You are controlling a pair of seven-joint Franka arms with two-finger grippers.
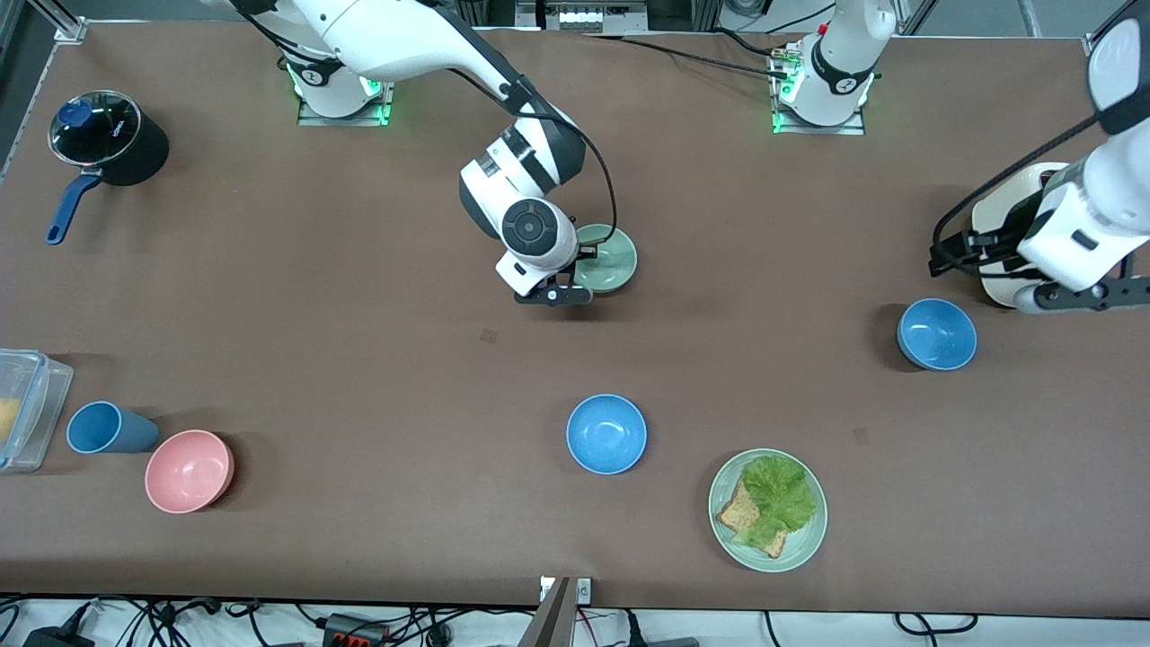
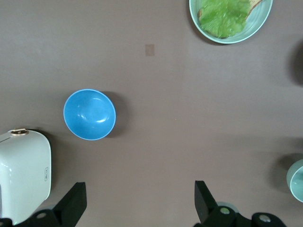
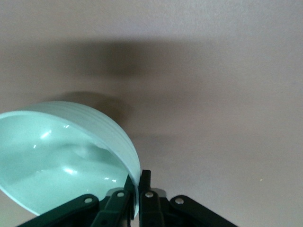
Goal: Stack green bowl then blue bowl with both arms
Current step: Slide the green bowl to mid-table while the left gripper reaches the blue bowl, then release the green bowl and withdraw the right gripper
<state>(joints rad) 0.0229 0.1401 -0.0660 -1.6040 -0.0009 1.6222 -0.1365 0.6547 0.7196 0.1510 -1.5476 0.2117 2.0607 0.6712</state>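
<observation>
We have the green bowl (image 1: pixel 607 259) pinched at its rim by the right gripper (image 1: pixel 555 295), seemingly lifted above mid-table. We should carry it level and set it down squarely. The left gripper (image 2: pixel 140 202) moves spread wide over bare table beside the blue bowl (image 1: pixel 936 334) near the table's left-arm edge.

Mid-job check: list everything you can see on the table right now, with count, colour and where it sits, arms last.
green bowl: one, pale mint, mid-table, rim pinched by the right gripper.
blue bowl: two, bright blue; one nearer the front camera than the green bowl, one toward the left arm's end.
green plate: one, holding lettuce and toast, beside the middle blue bowl.
pink bowl: one, toward the right arm's end.
blue cup: one, lying beside the pink bowl.
clear container: one, at the table edge beside the cup.
black pot: one, blue handle, near the right arm's base.
white appliance: one, under the left arm.
right gripper: shut on the green bowl's rim.
left gripper: open, over bare table near the blue bowl.
</observation>
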